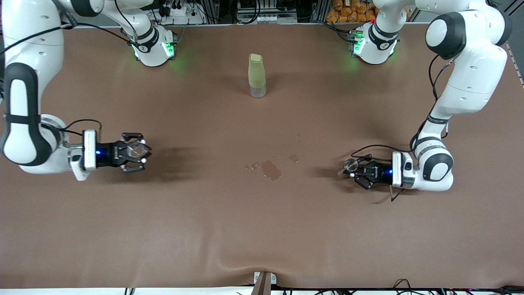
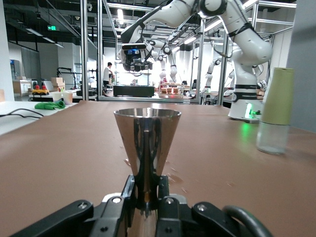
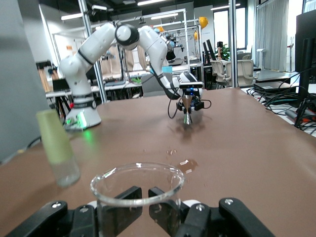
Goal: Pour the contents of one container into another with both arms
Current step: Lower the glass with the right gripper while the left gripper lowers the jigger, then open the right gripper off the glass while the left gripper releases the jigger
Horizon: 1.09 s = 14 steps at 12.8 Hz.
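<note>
Left claw (image 1: 353,167) grips metal cup (image 2: 147,143), right claw (image 1: 141,152) glass cup (image 3: 137,183), puddle (image 1: 271,169) btwn.

Metal cup (image 2: 147,148) runs down between the left gripper's fingers (image 2: 168,205), its base cut by the frame edge. Glass (image 3: 137,190): the rim and clear upper body show, the right gripper's fingers (image 3: 121,202) seen through it. Contents of either can't be made out.
</note>
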Tool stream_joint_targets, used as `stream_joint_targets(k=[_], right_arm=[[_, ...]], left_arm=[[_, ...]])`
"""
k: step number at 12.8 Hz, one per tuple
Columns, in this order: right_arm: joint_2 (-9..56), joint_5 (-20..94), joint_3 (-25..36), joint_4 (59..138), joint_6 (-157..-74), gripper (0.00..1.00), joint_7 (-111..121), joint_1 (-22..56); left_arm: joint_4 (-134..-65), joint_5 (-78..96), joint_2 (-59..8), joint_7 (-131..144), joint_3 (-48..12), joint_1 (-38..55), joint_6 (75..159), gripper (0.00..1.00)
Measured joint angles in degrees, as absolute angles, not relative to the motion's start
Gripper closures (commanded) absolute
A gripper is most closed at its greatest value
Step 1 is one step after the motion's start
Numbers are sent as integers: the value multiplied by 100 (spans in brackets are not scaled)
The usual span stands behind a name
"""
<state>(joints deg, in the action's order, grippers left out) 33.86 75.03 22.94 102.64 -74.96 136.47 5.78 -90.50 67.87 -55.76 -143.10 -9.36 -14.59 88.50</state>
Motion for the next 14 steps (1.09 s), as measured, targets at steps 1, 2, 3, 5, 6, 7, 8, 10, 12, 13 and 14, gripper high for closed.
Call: stream_joint_targets(k=[1,2,3,5,6,7,8,10,12,13,14], right_arm=[[3442,7441,2295,10303,-7466,100,13920,447],[3542,7381,2294,10327,-7415,100,14212,333],[3662,7346,2293,10333,-7371,100,14484,248],[3910,7324,2291,10335,-7359,100,14977,129],[4023,7322,2290,10336,-7359,100,15192,81],[4131,7320,2290,10336,-7364,100,15370,28],[4239,7319,2290,10336,-7370,100,15494,-25],[4460,7318,2290,10330,-7395,100,15587,-135],[4638,7319,2287,10314,-7465,100,15649,-205],[4706,7320,2286,10294,-7512,100,15674,-232],[4751,7320,2285,10275,-7581,100,15683,-253]], left_arm=[[-9073,6540,-5575,-14324,-934,-1610,8815,100],[-9070,6302,-5574,-14325,-934,-1795,8779,100],[-9069,6113,-5573,-14326,-936,-1972,8740,100],[-9068,5816,-5573,-14344,-938,-2272,8580,100],[-9071,5740,-5573,-14395,-938,-2366,8511,100],[-9076,5697,-5573,-14452,-938,-2421,8479,100],[-9085,5663,-5573,-14482,-936,-2450,8473,100],[-9117,5643,-5576,-14514,-936,-2469,8472,100],[-9136,5615,-5580,-14534,-933,-2478,8472,100],[-9141,5567,-5581,-14558,-931,-2489,8472,100],[-9149,5523,-5583,-14598,-930,-2505,8472,100]])
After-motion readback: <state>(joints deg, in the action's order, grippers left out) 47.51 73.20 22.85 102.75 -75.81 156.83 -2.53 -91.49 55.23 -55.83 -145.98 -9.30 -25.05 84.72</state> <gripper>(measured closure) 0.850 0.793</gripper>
